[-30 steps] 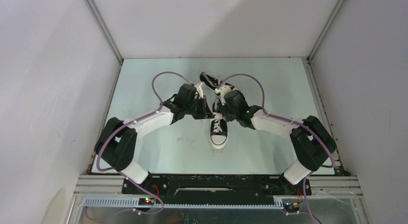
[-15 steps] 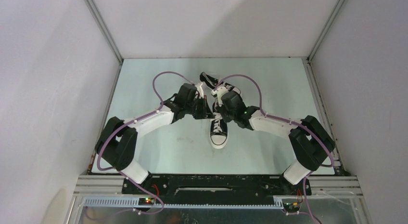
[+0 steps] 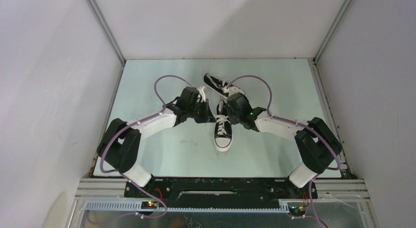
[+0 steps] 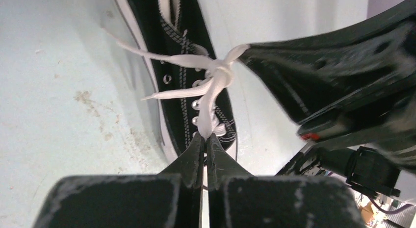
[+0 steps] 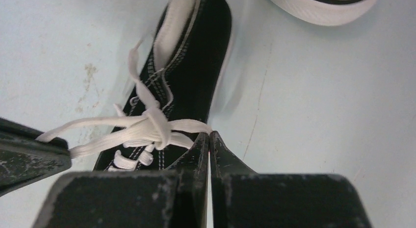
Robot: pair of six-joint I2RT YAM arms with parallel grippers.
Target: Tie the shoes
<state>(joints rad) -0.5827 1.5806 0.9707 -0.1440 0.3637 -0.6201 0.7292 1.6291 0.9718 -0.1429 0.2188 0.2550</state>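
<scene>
A small black sneaker [image 3: 223, 133] with white laces and white toe cap lies mid-table, toe toward me. It also shows in the left wrist view [image 4: 189, 66] and the right wrist view [image 5: 194, 66]. A second sneaker [image 3: 216, 84] stands upright behind it. My left gripper [image 3: 211, 114] is shut on a white lace loop [image 4: 208, 110]. My right gripper [image 3: 226, 112] is shut on the other lace loop [image 5: 194, 125]. Both loops run taut to a knot [image 5: 159, 127] over the near shoe's eyelets. Two loose lace ends stick out from the knot.
The pale green table [image 3: 274, 90] is walled by white panels at left, right and back. Purple cables loop over both arms. A brown stain [image 4: 83, 96] marks the table beside the shoe. The second shoe's white sole [image 5: 319, 5] lies just beyond the near one.
The right gripper has closed on its lace loop, with the lace loops taut at the knot. The far shoe shows more fully now.
</scene>
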